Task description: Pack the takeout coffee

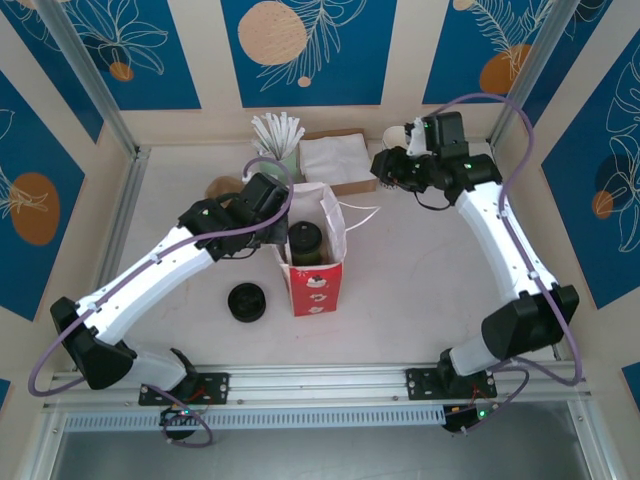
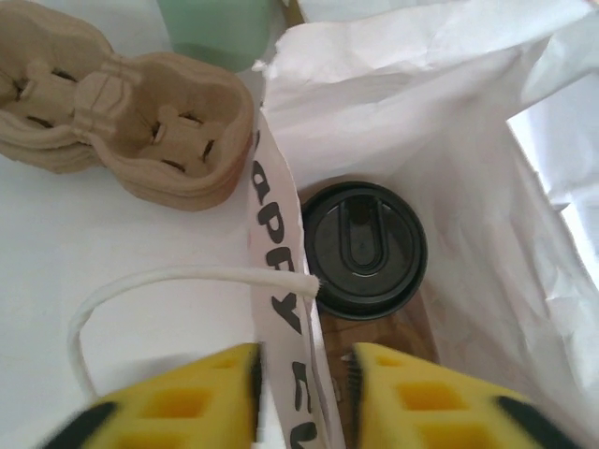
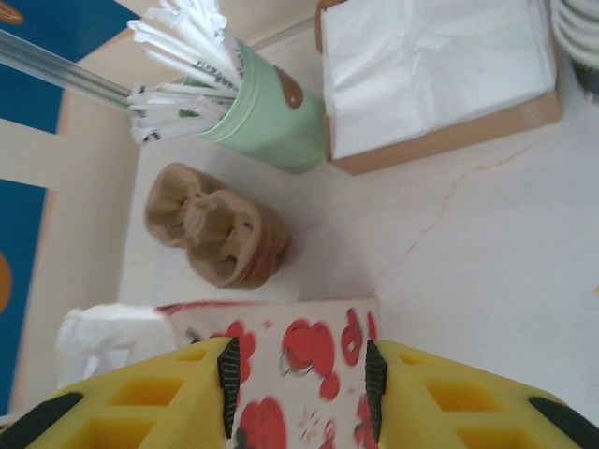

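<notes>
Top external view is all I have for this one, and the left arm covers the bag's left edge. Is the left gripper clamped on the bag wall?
Observer: No. In the left wrist view the left gripper straddles the paper bag's left wall, one finger on each side, with the fingers apart.
Operator: Is the takeout coffee lidded and upright in there?
Observer: Yes. Its black lid is on and faces straight up at the wrist camera.
Operator: What is the brown shape beside the left arm?
Observer: Stacked pulp cup carriers, lying on the table just outside the bag's left wall.
</notes>
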Robot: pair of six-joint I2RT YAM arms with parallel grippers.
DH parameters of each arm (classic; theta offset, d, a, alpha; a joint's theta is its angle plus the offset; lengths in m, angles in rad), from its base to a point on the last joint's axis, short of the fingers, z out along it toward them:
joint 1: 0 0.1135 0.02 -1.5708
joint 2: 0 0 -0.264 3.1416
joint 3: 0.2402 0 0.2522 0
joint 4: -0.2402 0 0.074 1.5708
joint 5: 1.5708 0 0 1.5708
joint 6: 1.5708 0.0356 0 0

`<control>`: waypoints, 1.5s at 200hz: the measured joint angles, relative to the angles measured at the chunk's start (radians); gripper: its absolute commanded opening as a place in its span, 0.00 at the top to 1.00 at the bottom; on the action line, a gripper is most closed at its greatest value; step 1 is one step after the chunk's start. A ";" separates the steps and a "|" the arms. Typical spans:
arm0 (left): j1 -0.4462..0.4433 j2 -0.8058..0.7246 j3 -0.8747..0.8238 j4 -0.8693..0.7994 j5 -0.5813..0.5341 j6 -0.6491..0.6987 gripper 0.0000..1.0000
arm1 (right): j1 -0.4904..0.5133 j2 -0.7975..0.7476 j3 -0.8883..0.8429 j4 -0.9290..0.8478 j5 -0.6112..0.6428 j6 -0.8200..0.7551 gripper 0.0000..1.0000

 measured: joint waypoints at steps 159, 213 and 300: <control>0.002 -0.254 -0.002 -0.001 -0.029 0.172 0.37 | 0.103 0.682 0.716 -0.063 0.282 -0.204 0.48; 0.003 -0.323 -0.084 0.010 0.003 0.195 0.38 | 0.146 0.851 0.811 -0.068 0.354 -0.237 0.44; 0.004 -0.362 -0.144 0.013 0.023 0.193 0.38 | 0.156 1.044 0.928 -0.053 0.436 -0.300 0.38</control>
